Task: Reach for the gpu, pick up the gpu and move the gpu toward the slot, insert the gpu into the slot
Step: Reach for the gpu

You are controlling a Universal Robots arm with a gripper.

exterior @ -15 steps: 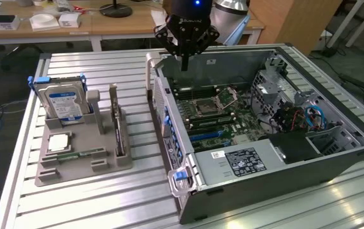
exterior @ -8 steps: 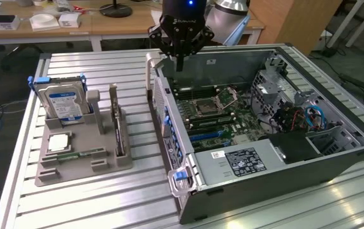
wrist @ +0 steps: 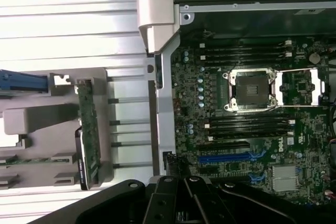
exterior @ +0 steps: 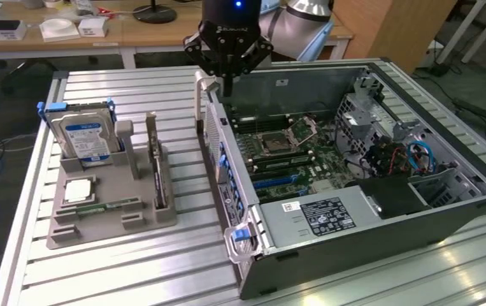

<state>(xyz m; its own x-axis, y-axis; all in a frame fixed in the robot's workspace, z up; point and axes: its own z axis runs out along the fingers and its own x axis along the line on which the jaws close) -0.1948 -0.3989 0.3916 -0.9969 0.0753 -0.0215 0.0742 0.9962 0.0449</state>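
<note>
Currently, the gripper [exterior: 224, 81], pressed together and empty, hangs over the case [exterior: 379, 236] wall; the gpu [exterior: 153, 162] stands upright in the grey holder [exterior: 98, 223] on the worktop [exterior: 141, 274].

Found gpu [exterior: 154, 167] [wrist: 88, 139] standing upright on its long edge in a groove of the gray holder [exterior: 98, 223], on the table to the exterior view's left of the open computer case [exterior: 379, 217]. Thin, flat, dark card; green board edge seen from above in the wrist view; paler bracket end rising at the far end. Located slot [exterior: 275, 182] [wrist: 227, 157] on the motherboard [exterior: 311, 162] inside the case: long narrow blue plastic strip with a thin central groove, lying flat, unoccupied. Well apart from gpu, with the case wall between.
</note>
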